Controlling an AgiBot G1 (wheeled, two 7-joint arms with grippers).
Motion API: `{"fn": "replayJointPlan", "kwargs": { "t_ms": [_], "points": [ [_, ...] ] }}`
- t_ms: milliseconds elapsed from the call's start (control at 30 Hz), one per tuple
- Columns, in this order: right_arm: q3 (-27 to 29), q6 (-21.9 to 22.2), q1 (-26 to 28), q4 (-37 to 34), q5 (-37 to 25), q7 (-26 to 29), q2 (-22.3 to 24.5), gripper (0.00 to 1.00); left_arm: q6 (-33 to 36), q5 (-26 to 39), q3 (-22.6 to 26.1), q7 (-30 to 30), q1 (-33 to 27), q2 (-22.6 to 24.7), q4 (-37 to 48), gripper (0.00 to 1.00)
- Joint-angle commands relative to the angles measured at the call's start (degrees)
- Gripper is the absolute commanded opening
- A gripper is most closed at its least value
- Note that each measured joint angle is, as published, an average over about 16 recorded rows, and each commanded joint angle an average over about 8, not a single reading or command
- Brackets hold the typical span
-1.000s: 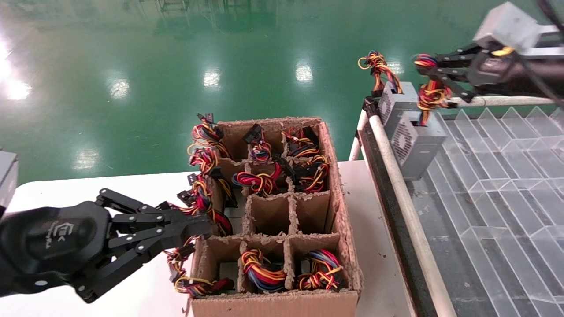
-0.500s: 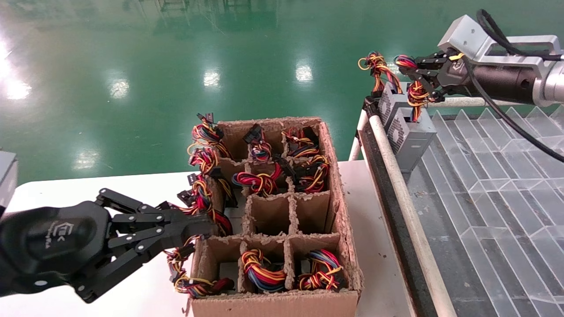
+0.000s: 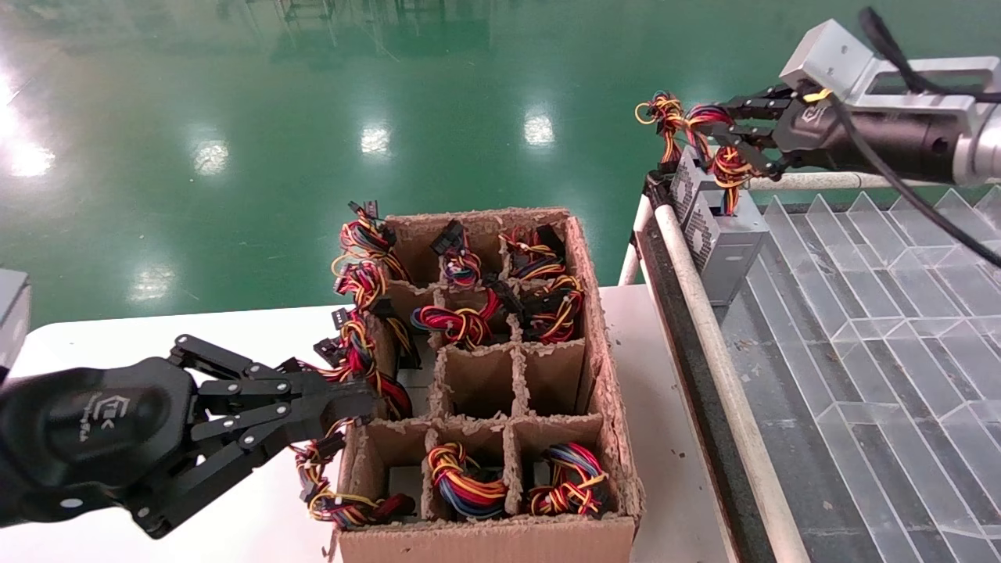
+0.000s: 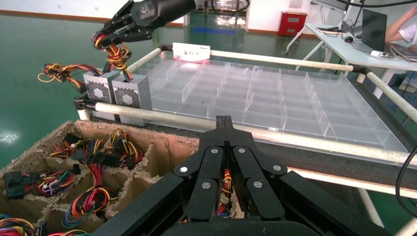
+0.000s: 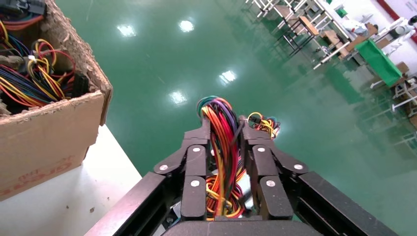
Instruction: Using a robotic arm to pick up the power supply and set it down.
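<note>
Wires were the link: the right gripper point(image 3: 723, 141) had its jaws clamped on the thick wire bundle point(image 5: 221, 142) of the power supply point(image 3: 723, 234), so the grey box hung straight below the jaws, upright, long axis vertical, vent face toward the cardboard box. It sat at the far left corner of the clear divider tray point(image 3: 876, 328), just inside the white rail point(image 3: 704, 328); whether its base already rested on the tray could not be told. Just beyond it, touching or nearly so, stood a second grey box point(image 4: 98, 91) with a thinner wire tuft, so two units stood on the tray. The left arm was clearly the nearer one. The left gripper point(image 3: 344, 418) hovered at about the height of the box's top, at the near left side of the cardboard box point(image 3: 594, 328), jaws shut, gripping nothing, with loose cables hanging beside its tips. In that box, roughly seven cells showed cable bundles and two middle cells looked empty. Setting down likely needed only a short drop and release.
</note>
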Motion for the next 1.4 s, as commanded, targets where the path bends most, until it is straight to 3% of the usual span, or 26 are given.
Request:
{"fn": "replayJointPlan", "kwargs": {
  "t_ms": [33, 767, 1167, 1200, 1400],
  "points": [
    [0.1, -0.7, 0.5, -0.5, 0.2, -0.3, 0.1, 1.00, 0.0, 0.0, 0.0, 0.0, 0.0, 0.0, 0.0, 0.00],
    [1.2, -9.6, 2.4, -0.2, 2.0, -0.8, 4.8, 1.00, 0.0, 0.0, 0.0, 0.0, 0.0, 0.0, 0.0, 0.00],
    [3.1, -13.7, -1.1, 4.2, 6.3, 0.3, 7.4, 1.00, 0.0, 0.0, 0.0, 0.0, 0.0, 0.0, 0.0, 0.00],
    [3.1, -13.5, -1.7, 5.1, 6.7, 0.9, 7.6, 1.00, 0.0, 0.0, 0.0, 0.0, 0.0, 0.0, 0.0, 0.08],
    [3.8, -14.2, -7.0, 11.8, 10.8, 4.9, 8.9, 1.00, 0.0, 0.0, 0.0, 0.0, 0.0, 0.0, 0.0, 0.83]
  ]
}}
